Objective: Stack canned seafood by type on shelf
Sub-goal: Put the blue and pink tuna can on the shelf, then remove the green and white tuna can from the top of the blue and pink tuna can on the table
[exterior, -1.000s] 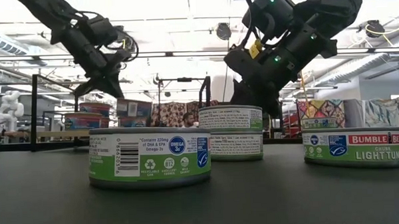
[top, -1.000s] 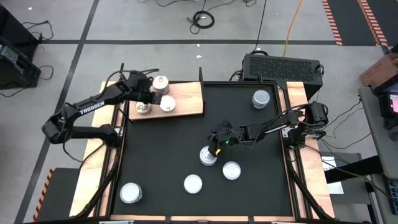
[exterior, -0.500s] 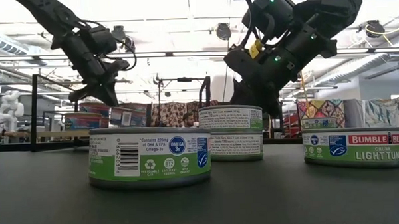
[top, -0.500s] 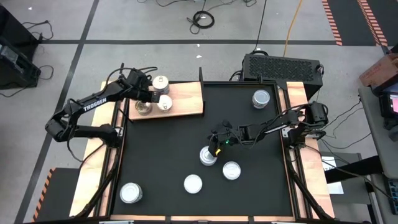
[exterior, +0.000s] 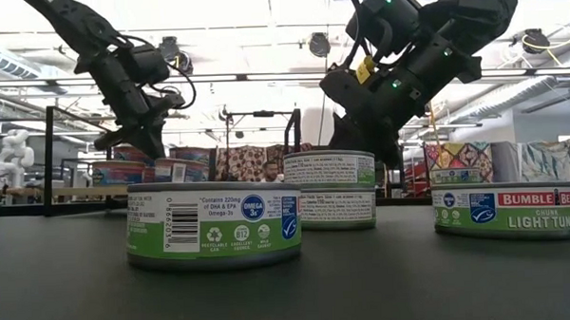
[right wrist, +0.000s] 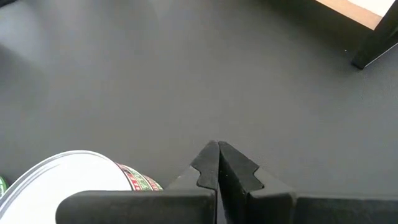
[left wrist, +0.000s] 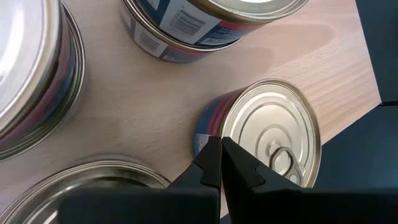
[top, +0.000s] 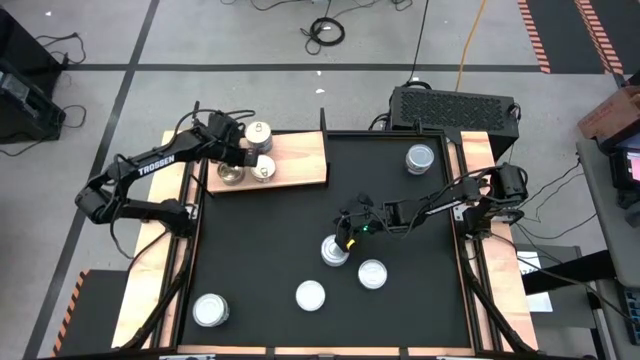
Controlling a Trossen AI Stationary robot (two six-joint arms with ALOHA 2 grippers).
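Here closed left claw [left wrist: 221, 146] touches shelf [left wrist: 155, 106] tin [left wrist: 267, 134]

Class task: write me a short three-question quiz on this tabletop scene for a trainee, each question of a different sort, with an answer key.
1. True or false: the left tool is shut, over the wooden shelf.
2. How many cans lie on the black mat in the high view?
3. The right tool is: A) holding a can; B) shut, empty, beside a can mid-mat; C) open above the shelf.

Key: 1 true; 2 five; 3 B.
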